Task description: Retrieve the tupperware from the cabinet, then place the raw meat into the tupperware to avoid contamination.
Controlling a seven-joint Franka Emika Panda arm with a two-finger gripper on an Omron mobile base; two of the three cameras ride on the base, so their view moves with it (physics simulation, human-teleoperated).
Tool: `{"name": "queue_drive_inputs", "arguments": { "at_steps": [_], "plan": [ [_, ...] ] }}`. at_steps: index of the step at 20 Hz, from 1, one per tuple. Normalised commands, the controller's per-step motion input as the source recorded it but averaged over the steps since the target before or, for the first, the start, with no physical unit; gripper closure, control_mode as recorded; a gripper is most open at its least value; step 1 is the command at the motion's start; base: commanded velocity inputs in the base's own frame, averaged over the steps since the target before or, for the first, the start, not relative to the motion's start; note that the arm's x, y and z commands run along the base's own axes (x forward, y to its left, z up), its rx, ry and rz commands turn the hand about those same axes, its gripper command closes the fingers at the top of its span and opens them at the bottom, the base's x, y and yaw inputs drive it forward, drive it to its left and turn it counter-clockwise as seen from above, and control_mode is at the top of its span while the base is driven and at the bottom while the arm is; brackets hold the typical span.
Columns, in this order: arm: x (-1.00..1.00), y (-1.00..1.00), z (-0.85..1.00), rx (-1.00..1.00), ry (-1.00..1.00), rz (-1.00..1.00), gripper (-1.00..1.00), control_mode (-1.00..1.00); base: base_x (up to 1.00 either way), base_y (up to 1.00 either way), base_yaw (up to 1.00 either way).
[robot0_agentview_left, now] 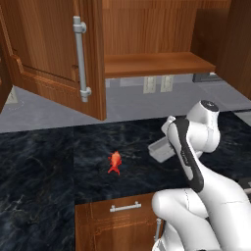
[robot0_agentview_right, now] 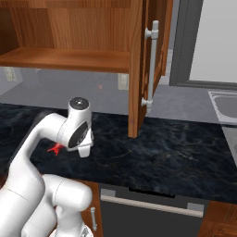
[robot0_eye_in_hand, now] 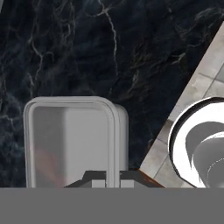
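Black veined marble forms the table (robot0_agentview_left: 44,166), with a grey wall behind it and a low wooden drawer front (robot0_agentview_left: 115,223) with a short horizontal handle below its near edge. Above hangs the cabinet (robot0_agentview_left: 54,54), reddish-brown, both doors swung open, long silver bar handles (robot0_agentview_left: 81,59) vertical; its wooden shelf (robot0_agentview_left: 157,63) is bare.

Jaws (robot0_eye_in_hand: 112,176): drawn together, the two dark tips meeting over the rim of the tupperware (robot0_eye_in_hand: 74,140), so they are clamped on that rim. In the hand view the container spreads ahead and mostly to the left of the jaws, its open side facing the camera, and its long axis runs away from the tips. Pale translucent plastic, rounded corners. In the left base view the tupperware (robot0_agentview_left: 162,149) shows partly behind the arm's wrist, tilted, above the table; contact with the marble cannot be told.

Raw meat (robot0_agentview_left: 114,162): small orange-red lump lying on the table, well apart from the jaws and beside the held container, long axis roughly front to back, narrow end toward the near table edge. In the right base view it (robot0_agentview_right: 55,148) peeks from behind the arm.

Other items: wall outlets (robot0_agentview_left: 158,83) under the shelf; a sink (robot0_agentview_right: 224,107) far off to the side; a dark appliance front (robot0_agentview_right: 152,213) below the table edge.
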Motion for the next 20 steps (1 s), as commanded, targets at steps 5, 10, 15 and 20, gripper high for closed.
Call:
{"name": "queue_drive_inputs", "arguments": {
  "at_steps": [5, 10, 15, 20],
  "plan": [
    [0.27, 0.0, -0.15, 0.0, 0.01, 0.0, 1.0, -1.0, 0.0, 0.0, 0.0],
    [0.16, 0.0, -0.26, 0.0, 0.04, 0.0, 1.0, -1.0, 0.0, 0.0, 0.0],
    [0.14, 0.0, -0.31, 0.0, 0.06, -0.01, 1.0, -1.0, 0.0, 0.0, 0.0],
    [0.2, 0.0, -0.29, 0.0, 0.0, 0.0, 1.0, -1.0, 0.0, 0.0, 0.0]
  ]
}}
